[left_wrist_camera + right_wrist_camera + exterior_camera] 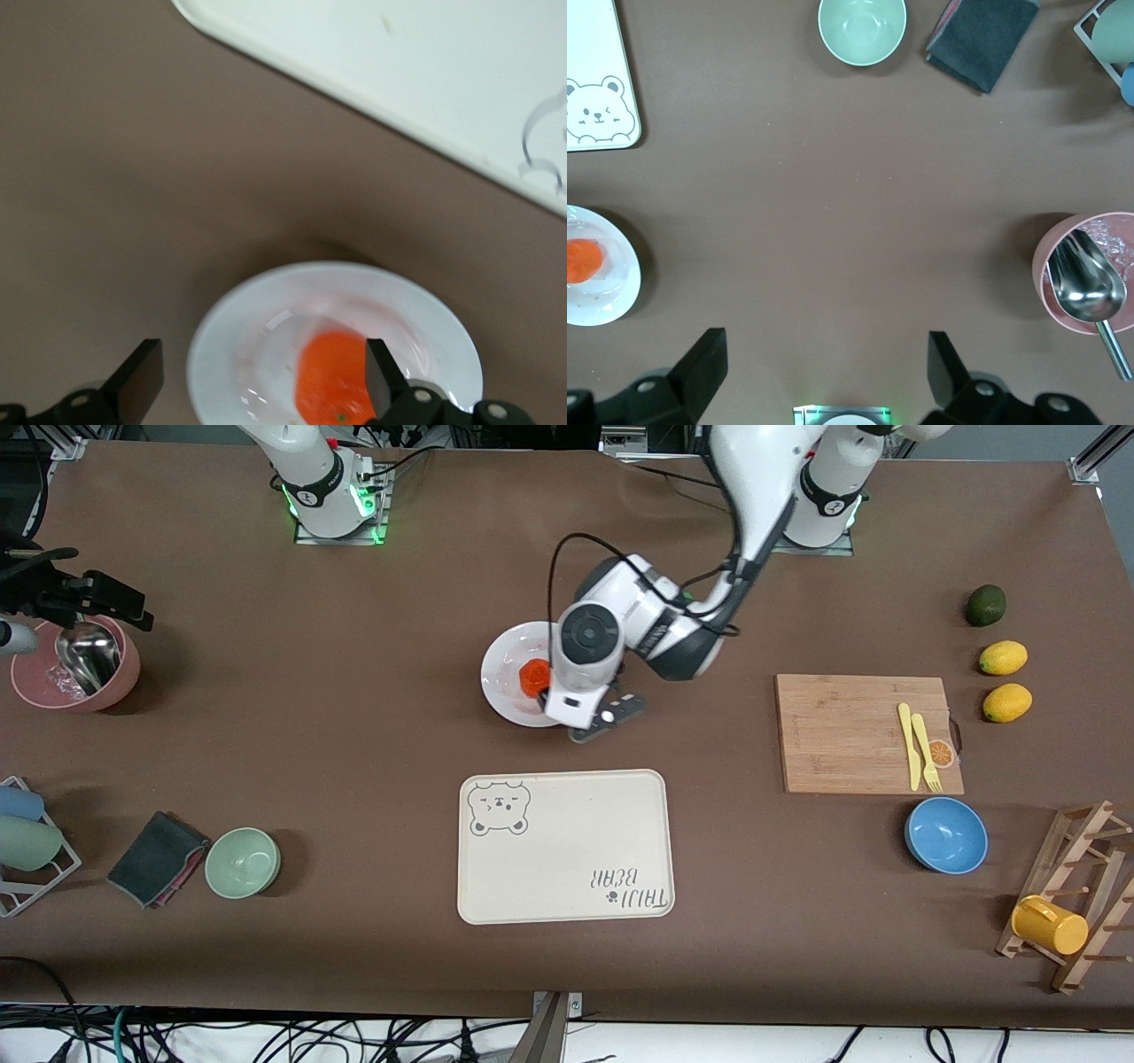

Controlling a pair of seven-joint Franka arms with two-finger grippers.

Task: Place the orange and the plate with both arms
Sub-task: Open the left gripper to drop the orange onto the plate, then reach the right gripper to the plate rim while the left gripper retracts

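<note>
Since the orange point(533, 677) already sits on the plate point(509, 664), we judge the placing done; the plate rests on the brown table point(354, 779) just beside the bear-printed tray point(564, 846), on the side of the tray toward the arms' bases, and not on it. We see the left gripper point(257, 376) hanging right over the plate, its fingers spread wide and gripping nothing; in the left wrist view one finger crosses the fruit's edge, but we cannot tell whether it touches. We read this as the step of setting the fruit down being finished, with the hand not yet cleared.

The right gripper point(824, 372) hovers well away from the tray, over bare table near the pink bowl point(75, 664) with the metal scoop point(1085, 283) at the right arm's end. Its fingers are also open and empty, and that arm waits.

We think the next move calls for the left hand to lift straight up clear of the fruit.
</note>
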